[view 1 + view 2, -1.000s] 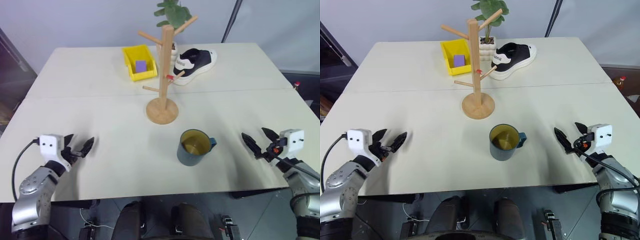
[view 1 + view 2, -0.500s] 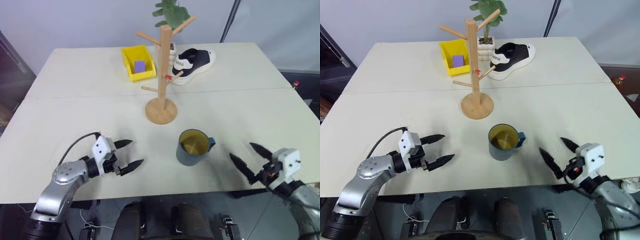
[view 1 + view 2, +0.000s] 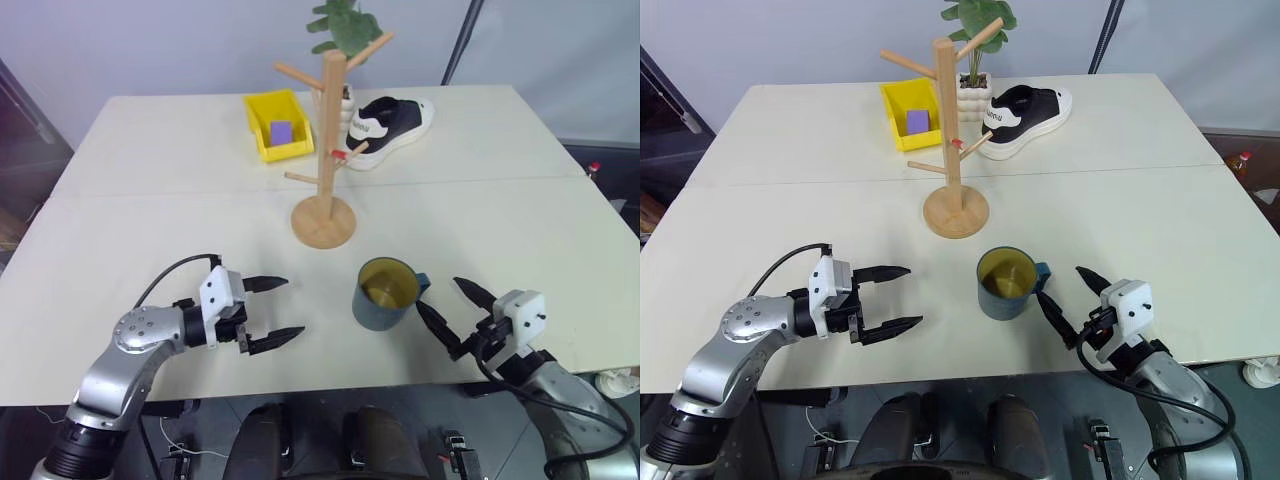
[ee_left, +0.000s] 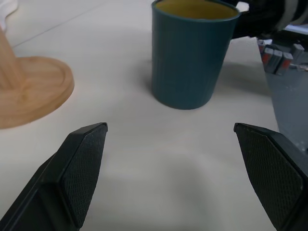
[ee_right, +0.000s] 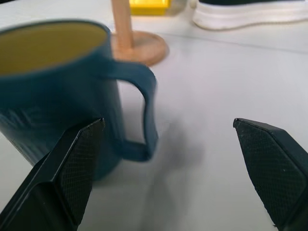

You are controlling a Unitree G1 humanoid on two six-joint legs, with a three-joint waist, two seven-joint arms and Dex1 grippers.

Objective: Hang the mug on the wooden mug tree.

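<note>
Standing upright near the front of the pale matte table (image 3: pixel 120 200), the mug (image 3: pixel 385 296): teal-blue, yellow-olive inside, loop handle toward the right gripper (image 3: pixel 452 309), jaws wide, empty. Left gripper (image 3: pixel 272 312) spread wide, well apart from the mug. Wooden mug tree (image 3: pixel 328 150) behind it, round disc base, one red-tipped peg. Beyond: yellow bin (image 3: pixel 278 124), black-white sneaker (image 3: pixel 392 128), potted plant (image 3: pixel 345 25). Sneaker lettering unreadable.

Head eyes look down — wrist views near the mug (image 4: pixel 191 53).
</note>
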